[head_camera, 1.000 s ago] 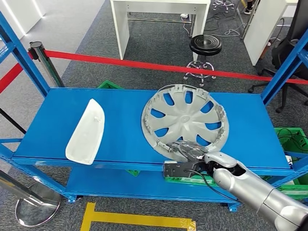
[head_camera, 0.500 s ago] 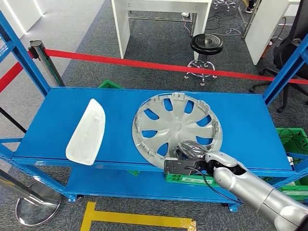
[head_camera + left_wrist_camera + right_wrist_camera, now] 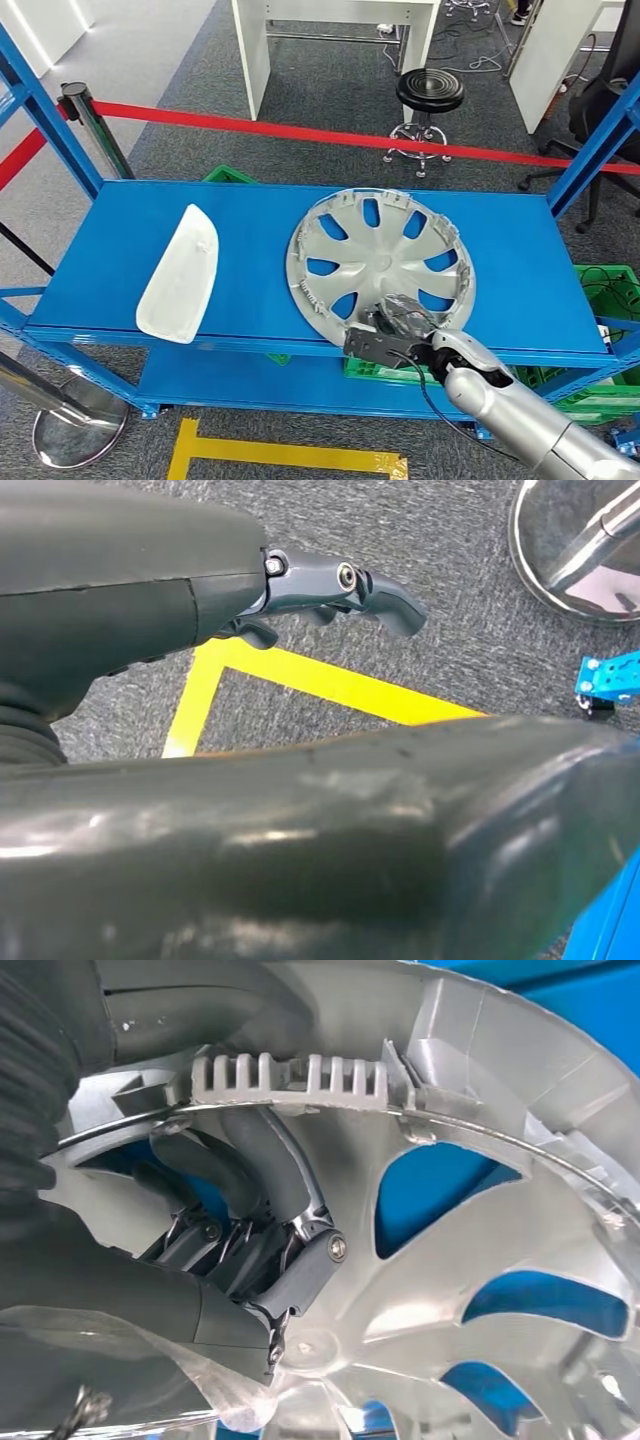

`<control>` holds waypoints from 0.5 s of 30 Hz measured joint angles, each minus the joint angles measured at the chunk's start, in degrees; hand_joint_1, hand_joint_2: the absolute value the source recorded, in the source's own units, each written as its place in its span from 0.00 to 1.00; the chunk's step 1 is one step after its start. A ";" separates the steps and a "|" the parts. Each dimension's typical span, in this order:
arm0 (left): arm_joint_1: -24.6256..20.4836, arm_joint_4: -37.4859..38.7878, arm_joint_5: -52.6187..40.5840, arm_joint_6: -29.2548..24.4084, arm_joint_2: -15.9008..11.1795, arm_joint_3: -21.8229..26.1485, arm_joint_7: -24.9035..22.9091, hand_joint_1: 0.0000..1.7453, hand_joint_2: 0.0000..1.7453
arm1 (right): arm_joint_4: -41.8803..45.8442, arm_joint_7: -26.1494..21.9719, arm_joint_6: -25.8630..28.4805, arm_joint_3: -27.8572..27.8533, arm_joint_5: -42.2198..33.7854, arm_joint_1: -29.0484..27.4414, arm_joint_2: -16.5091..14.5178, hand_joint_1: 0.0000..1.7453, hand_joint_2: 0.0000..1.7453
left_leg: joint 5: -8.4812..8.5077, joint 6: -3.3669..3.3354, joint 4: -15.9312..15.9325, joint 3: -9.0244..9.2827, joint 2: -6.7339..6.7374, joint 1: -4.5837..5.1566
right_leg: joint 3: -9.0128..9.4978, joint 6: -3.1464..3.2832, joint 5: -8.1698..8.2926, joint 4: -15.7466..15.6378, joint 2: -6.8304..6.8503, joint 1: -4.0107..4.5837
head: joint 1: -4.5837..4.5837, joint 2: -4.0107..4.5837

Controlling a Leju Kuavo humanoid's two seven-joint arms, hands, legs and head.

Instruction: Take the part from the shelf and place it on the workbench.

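A silver hubcap with several spoke openings lies on the blue shelf, right of centre, its near rim at the shelf's front edge. My right hand grips that near rim. In the right wrist view its fingers curl under the ribbed rim of the hubcap. A white curved part lies on the left of the shelf, untouched. My left hand hangs over the grey floor, its fingers apart and holding nothing.
Blue uprights frame the shelf at both ends. Behind it run a red barrier tape, a stanchion, a black stool and a white table. Green crates sit at lower right. Yellow floor tape lies in front.
The hubcap slid left along the shelf, then back right, turning as it went, with my right hand on its rim. My right forearm has dropped a little lower.
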State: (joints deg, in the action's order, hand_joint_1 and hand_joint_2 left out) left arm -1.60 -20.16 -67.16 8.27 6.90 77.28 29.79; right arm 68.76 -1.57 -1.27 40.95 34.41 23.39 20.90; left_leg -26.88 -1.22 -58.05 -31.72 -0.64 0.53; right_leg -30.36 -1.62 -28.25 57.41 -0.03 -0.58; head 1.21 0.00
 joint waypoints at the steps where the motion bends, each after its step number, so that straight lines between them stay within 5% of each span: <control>1: 0.05 -0.42 0.02 0.23 0.22 0.10 -0.10 0.00 0.00 | 0.84 -0.39 1.22 -1.03 -0.08 -0.97 -0.19 1.00 1.00 | 0.00 0.00 0.00 -0.04 -0.02 0.00 | -0.03 0.00 0.00 0.00 0.03 0.00 | 0.01 0.00; 15: 0.77 -6.89 -0.14 2.66 3.92 1.73 -0.80 0.00 0.00 | 14.80 -7.58 13.37 -17.53 -2.50 -11.01 -3.57 1.00 1.00 | 0.00 0.00 -0.01 -0.61 -0.13 0.00 | -0.59 0.00 -0.03 0.02 0.10 0.00 | -0.01 0.00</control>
State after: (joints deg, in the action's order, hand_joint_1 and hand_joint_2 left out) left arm -0.83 -27.05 -67.30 10.93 10.82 79.01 28.98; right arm 83.56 -9.15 12.09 23.42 31.91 12.37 17.32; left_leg -26.88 -1.22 -58.05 -32.32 -0.77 0.52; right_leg -30.94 -1.62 -28.28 57.43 0.07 -0.58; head 1.21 0.00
